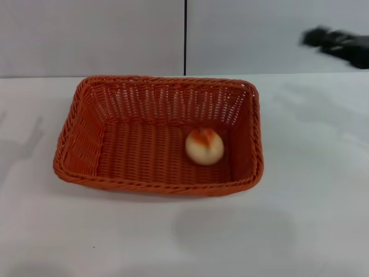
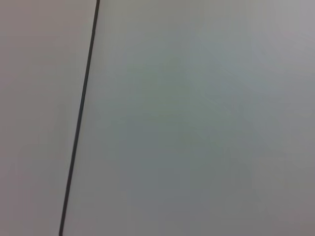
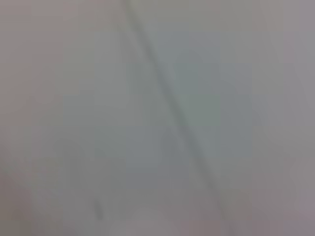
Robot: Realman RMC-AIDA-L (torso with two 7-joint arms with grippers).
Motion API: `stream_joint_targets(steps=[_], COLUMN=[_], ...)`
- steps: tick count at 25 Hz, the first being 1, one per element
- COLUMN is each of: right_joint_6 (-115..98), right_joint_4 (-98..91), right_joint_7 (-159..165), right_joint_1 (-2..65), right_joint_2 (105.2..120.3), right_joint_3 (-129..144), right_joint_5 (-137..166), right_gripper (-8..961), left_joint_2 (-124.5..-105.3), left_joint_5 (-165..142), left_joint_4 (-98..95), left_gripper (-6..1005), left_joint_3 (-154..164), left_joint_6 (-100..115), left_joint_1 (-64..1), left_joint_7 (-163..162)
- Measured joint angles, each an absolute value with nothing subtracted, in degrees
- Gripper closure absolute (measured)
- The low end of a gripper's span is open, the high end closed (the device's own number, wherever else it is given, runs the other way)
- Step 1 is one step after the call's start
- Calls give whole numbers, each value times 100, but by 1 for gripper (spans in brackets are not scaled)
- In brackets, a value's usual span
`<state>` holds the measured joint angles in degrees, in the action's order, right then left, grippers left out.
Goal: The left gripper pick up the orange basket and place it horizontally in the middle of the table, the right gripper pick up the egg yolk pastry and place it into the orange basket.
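The orange basket (image 1: 158,135) lies lengthwise across the middle of the white table (image 1: 311,219) in the head view. Inside it, towards its right end, rests the egg yolk pastry (image 1: 204,146), cream with an orange-brown top. My right gripper (image 1: 337,45) shows as a dark blurred shape high at the far right, well clear of the basket and above the table's back edge. The left gripper is out of view. Both wrist views show only a pale surface crossed by a dark line.
A grey wall with a vertical dark seam (image 1: 185,37) stands behind the table. Bare white tabletop surrounds the basket on all sides.
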<state>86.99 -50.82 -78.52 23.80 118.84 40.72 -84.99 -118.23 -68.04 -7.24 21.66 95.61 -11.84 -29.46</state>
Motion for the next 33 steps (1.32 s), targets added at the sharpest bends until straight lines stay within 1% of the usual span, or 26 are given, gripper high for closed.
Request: stream_joint_targets(steps=[1,3,4,8,9,19,33], right_joint_6=[8881,8990,9161,9241,9183,9064,8504], right_joint_4=[-4788,-4565,-4125,-3508,-3183,-2523,-2563], right_joint_7=[-8495,-8851,-9564,-10468,-10792,-12017,-12551], right_joint_1=[2145,2053,1890,1732,1702,1922,2103], right_joint_2=[11886,11880,11866,11857,11853,11868,11831], right_joint_3=[3619,3394,3065,2751,2597,2180,1767], right_joint_5=[-8903,-9107,-9406,-9646,-9691,-9749,-10139], right_gripper=[370,370,370,371,371,371,371], left_joint_2=[-11823,-11810,-11812,-11812,-11814,-11828,-11845], left_joint_5=[-6804,-6803,-6803,-6803,-6792,-6758,-6758], left_joint_4=[-724,-755,-759,-759,-725,-581,-323], left_gripper=[167,167,167,167,167,167,167], left_joint_3=[2166,2169,2168,2168,2141,1851,1805], left_joint_6=[9560,9593,9585,9585,9548,9540,9697], left_joint_1=[-1184,-1105,-1060,-1060,-969,-885,-907], left_joint_7=[-2946,-2923,-2864,-2864,-2651,-2559,-2113])
